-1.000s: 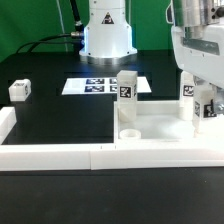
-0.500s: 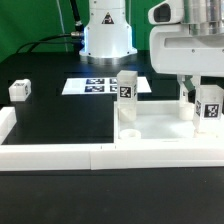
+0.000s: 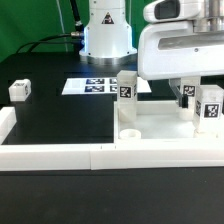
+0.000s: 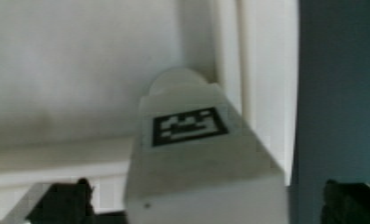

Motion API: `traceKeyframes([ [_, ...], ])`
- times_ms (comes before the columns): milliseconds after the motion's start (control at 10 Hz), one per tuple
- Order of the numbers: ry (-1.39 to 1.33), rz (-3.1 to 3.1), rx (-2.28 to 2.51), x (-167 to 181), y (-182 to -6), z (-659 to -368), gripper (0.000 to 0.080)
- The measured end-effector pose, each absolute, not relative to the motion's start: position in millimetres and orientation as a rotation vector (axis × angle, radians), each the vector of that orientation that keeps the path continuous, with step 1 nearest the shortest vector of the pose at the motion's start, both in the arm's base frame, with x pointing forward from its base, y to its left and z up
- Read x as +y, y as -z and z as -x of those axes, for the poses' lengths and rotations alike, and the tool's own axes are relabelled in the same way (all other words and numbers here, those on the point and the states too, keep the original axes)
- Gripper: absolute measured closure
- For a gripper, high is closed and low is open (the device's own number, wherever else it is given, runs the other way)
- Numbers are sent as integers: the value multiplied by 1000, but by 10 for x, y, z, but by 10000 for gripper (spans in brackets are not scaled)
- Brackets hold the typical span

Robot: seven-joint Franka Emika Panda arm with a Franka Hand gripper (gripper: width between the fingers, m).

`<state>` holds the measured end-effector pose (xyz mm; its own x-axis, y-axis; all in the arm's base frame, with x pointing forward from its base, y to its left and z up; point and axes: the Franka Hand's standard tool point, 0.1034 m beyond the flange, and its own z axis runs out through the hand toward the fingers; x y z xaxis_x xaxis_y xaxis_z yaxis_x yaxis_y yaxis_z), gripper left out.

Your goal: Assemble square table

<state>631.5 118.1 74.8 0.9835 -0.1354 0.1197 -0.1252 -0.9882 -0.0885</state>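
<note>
Gripper (image 4: 200, 198): fingertips apart, one on each side of the tagged leg (image 3: 210, 105), with a gap showing on both sides.
Change: the gripper has turned about a quarter turn in place; the tagged leg has stayed upright.
Tabletop (image 3: 160, 128): lies just behind the border wall (image 3: 60, 155), with a second leg (image 3: 125, 88) upright on it.
Meaning: probably re-gripping to turn the leg in further.
Waiting: a loose leg (image 3: 18, 90).

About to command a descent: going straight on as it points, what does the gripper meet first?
Probably the upright tagged leg, centred between the open fingers; they look likely to straddle it, though depth is unclear.
</note>
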Motion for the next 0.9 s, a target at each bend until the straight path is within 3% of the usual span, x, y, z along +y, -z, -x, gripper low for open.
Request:
traceKeyframes([
  [200, 192, 3048, 207, 1176, -748, -6316, 408],
  [300, 187, 3033, 324, 1171, -747, -6315, 408],
  [400, 181, 3016, 433, 1162, -744, -6315, 508],
  [500, 178, 3002, 506, 1156, -743, -6315, 508],
  [900, 37, 2467, 1716, 1098, -711, -6295, 508],
])
